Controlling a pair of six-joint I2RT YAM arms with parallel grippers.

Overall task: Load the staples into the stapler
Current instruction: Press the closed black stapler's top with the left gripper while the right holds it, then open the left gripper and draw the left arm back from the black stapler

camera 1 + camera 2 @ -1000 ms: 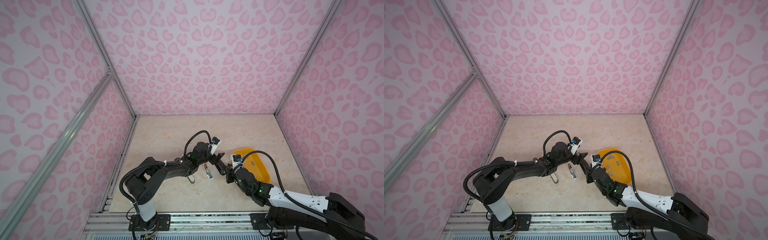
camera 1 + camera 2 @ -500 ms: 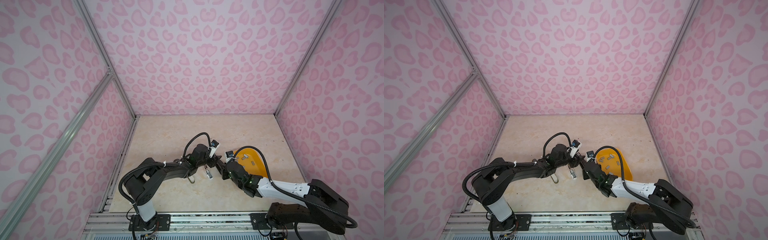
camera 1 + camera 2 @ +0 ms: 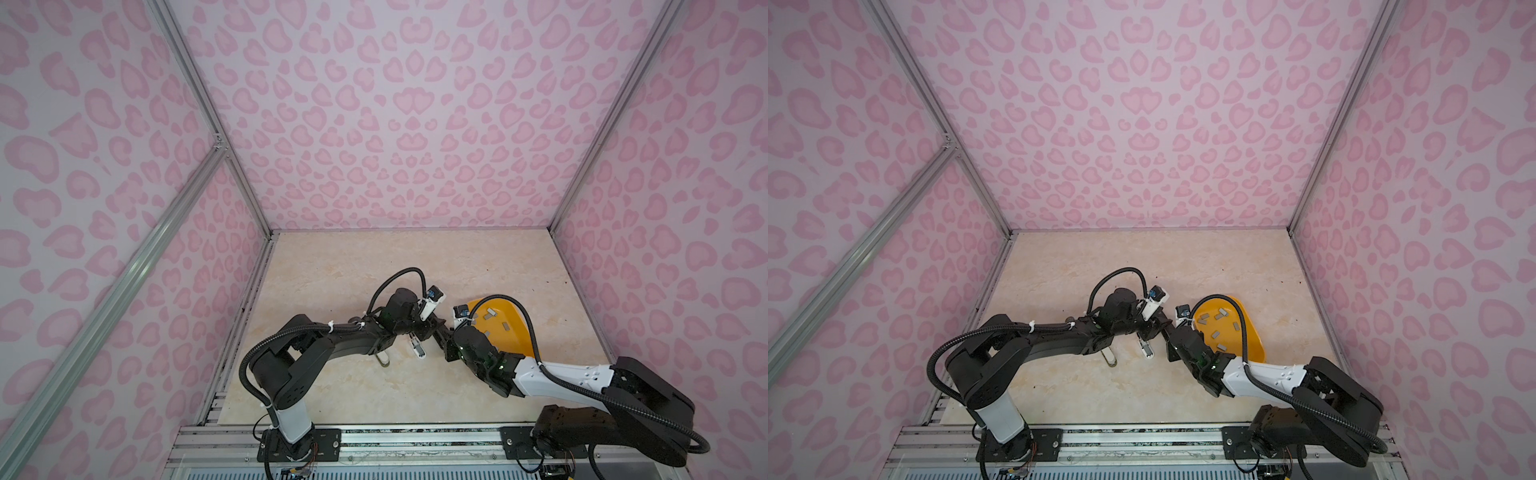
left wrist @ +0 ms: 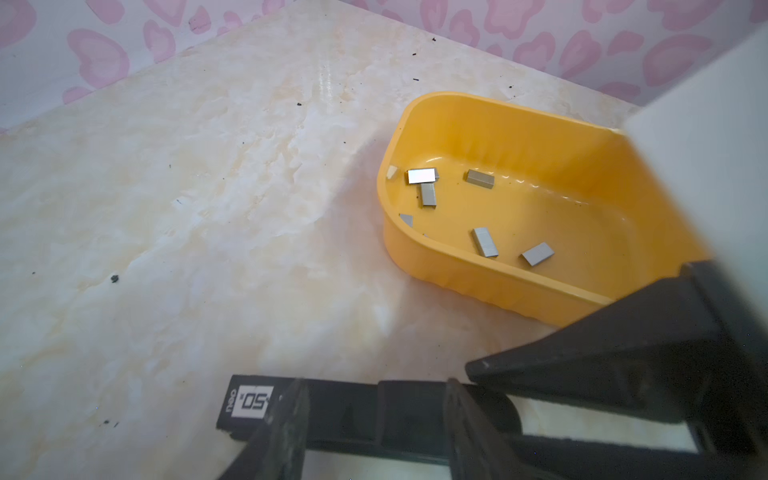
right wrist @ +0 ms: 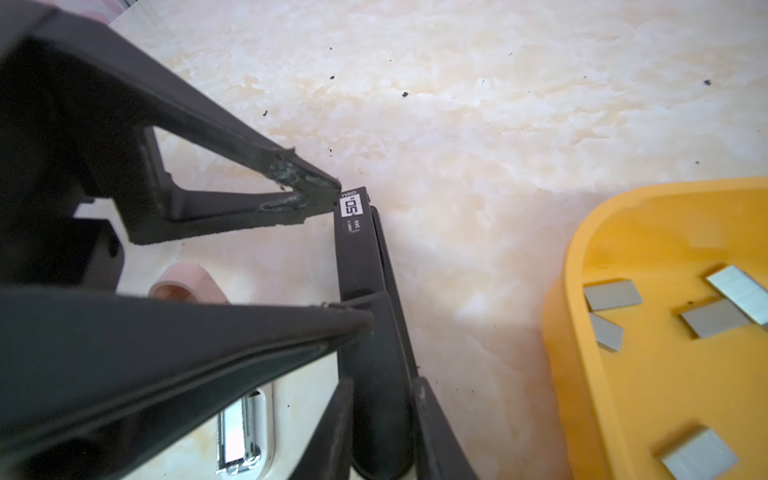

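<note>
A black stapler (image 5: 357, 257) with a white "50" label is held above the table between both arms. My right gripper (image 5: 382, 384) is shut on its rounded end. My left gripper (image 4: 376, 386) is open. Its fingertips (image 5: 309, 185) rest against the stapler's side, one at the label end and one near the middle. The stapler (image 4: 353, 411) runs across behind both left fingers. In both top views the two grippers meet just left of the tray, left gripper (image 3: 432, 326) and right gripper (image 3: 446, 337). Several grey staples (image 4: 484, 242) (image 5: 613, 295) (image 3: 1219, 312) lie loose in the yellow tray.
The yellow tray (image 3: 513, 332) (image 3: 1252, 349) (image 4: 415, 108) sits on the marble table to the right of the grippers. A white stapler with a chrome inside (image 3: 417, 350) (image 5: 241, 436) and a pinkish one (image 3: 384, 359) (image 5: 187, 286) lie on the table under the left arm. Pink patterned walls enclose the table.
The left gripper's fingers have drawn closer together at the black stapler. The right arm has changed posture, uncovering more of the tray, while its gripper stays on the stapler.
</note>
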